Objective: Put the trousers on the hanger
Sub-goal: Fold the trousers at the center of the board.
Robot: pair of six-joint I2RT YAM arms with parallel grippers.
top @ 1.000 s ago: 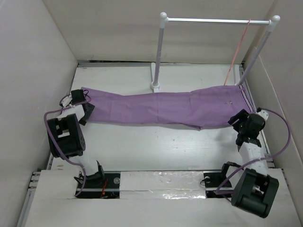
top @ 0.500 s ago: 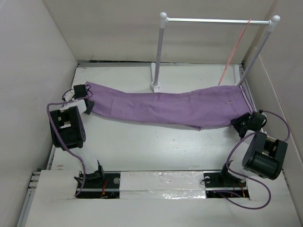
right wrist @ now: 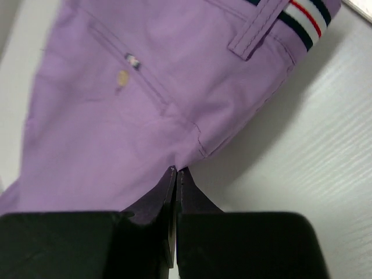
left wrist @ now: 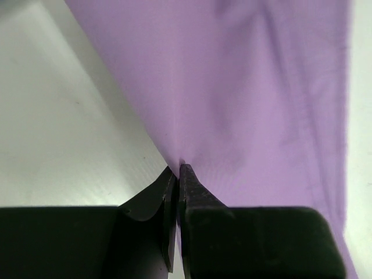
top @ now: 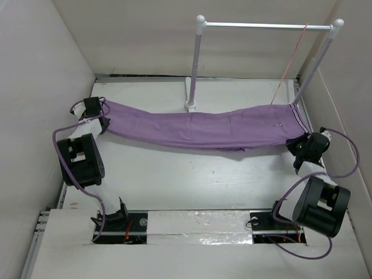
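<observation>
The light purple trousers (top: 203, 128) stretch across the table from left to right, the striped waistband (top: 300, 118) at the right end. My left gripper (top: 100, 122) is shut on the leg end of the trousers (left wrist: 244, 104), its jaws pinching the cloth edge (left wrist: 178, 168). My right gripper (top: 297, 145) is shut on the trousers (right wrist: 116, 116) near the waistband (right wrist: 302, 23), the jaws pressed together on the side edge. The cloth between the grippers sags slightly above the table. The thin pink-red hanger (top: 290, 67) hangs from the right end of the rail.
A white two-post rail stand (top: 197, 64) with a white bar (top: 261, 25) rises at the back, its left foot just behind the trousers. Light walls close in the white table (top: 186, 174) on both sides.
Both grippers have shut on the trousers' ends. The left one moved back along the left wall; the right arm swung round. The cloth is now pulled tauter and lifted.
</observation>
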